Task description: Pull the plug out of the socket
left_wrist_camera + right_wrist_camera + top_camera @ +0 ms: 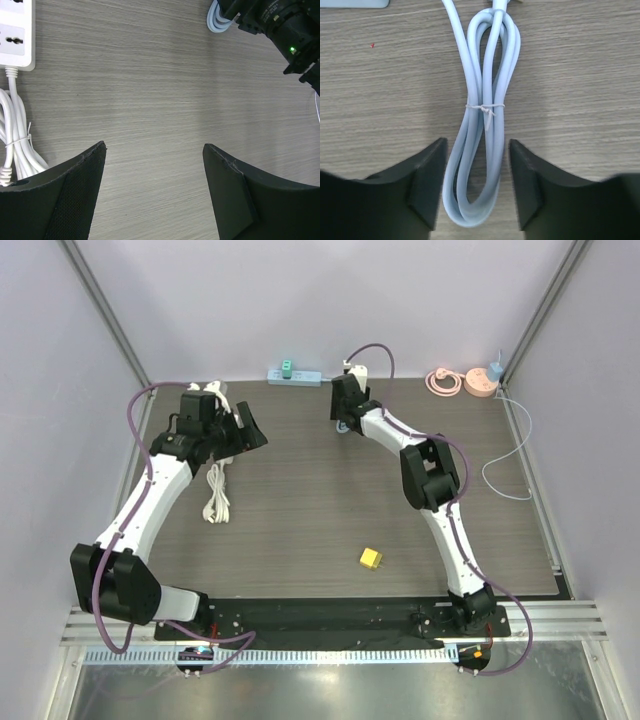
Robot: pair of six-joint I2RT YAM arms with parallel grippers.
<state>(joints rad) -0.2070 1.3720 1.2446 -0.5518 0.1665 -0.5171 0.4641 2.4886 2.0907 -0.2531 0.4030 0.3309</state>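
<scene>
The teal plug (286, 367) sits in the blue power strip (310, 379). Just right of the strip, the right gripper (476, 145) straddles a bundled cable (485, 107), jaws apart, seemingly to steady it. Left of the strip, the left gripper (154, 150) hangs wide open.

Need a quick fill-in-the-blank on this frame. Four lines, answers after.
1. The plug seated in the pale-blue power strip is ____ in colour.
2. The coiled cable lies ____ the jaws of the right gripper.
3. The left gripper holds its jaws ____ over bare table.
4. The small block lying alone near the front edge is ____.

Answers: green; between; open; yellow
</scene>
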